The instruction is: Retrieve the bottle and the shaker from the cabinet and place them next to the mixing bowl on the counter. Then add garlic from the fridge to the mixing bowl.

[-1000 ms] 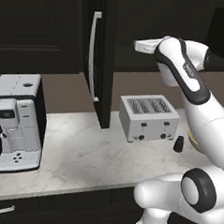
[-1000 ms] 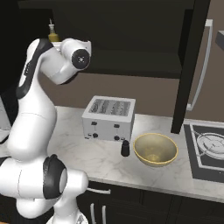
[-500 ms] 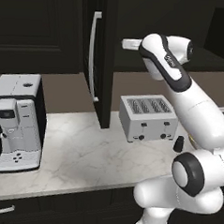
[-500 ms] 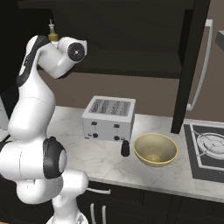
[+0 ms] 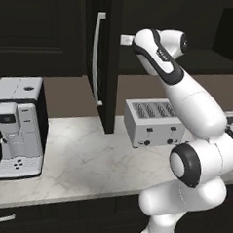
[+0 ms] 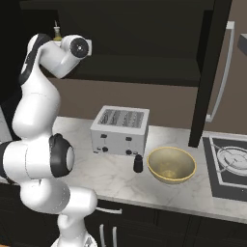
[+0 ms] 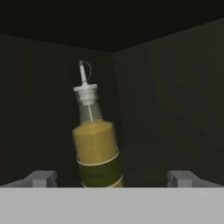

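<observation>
The amber-yellow bottle (image 7: 95, 146) with a pale spout cap stands in the dark cabinet (image 7: 170, 100), straight ahead of my gripper (image 7: 113, 179). The gripper is open, with one fingertip on each side of the bottle and a clear gap to both. In the right base view only the bottle's top (image 6: 57, 34) pokes out above my wrist, up on the cabinet shelf (image 6: 140, 67). The black shaker (image 6: 138, 163) stands on the marble counter (image 6: 96, 169), just left of the tan-rimmed mixing bowl (image 6: 171, 164). The fridge is not in view.
The cabinet door (image 5: 106, 64) with its silver bar handle hangs open just left of my arm. A steel toaster (image 5: 154, 122) sits below the shelf, a coffee machine (image 5: 17, 127) at the counter's left end, and a stove (image 6: 231, 164) right of the bowl.
My arm has swung left and pushed the hand further into the cabinet towards the bottle. The jaws have stayed open. Shaker, bowl and toaster have not moved.
</observation>
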Controlling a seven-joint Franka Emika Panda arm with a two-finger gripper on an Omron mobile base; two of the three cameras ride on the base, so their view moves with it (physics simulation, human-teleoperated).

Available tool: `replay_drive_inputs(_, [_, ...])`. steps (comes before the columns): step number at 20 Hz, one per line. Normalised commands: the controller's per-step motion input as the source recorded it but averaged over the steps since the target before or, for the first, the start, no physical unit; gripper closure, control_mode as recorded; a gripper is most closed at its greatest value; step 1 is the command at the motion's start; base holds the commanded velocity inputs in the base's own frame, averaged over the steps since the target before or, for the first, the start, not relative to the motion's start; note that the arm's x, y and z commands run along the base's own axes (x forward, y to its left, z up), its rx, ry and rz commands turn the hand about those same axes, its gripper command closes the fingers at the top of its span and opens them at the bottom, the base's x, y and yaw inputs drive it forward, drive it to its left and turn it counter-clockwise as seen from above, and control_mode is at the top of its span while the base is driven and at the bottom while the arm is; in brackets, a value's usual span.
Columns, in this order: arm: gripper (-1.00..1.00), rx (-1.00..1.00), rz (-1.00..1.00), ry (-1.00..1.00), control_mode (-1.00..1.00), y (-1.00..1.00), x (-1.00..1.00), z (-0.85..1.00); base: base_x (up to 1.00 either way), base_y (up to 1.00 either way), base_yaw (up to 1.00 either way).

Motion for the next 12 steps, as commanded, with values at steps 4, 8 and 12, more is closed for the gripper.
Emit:
replay_drive_inputs(4, [-1.00,-0.06,0.03,0.01,-1.00,0.24,0.01,0.00,0.00,0.00,0.00])
replay_drive_inputs(8, [-1.00,-0.03,0.08,0.00,-1.00,0.05,0.04,0.00,0.00,0.00,0.00])
replay_drive_inputs(12, [-1.00,0.00,0.03,0.00,-1.00,-0.01,0.15,0.00,0.00,0.00,0.00])
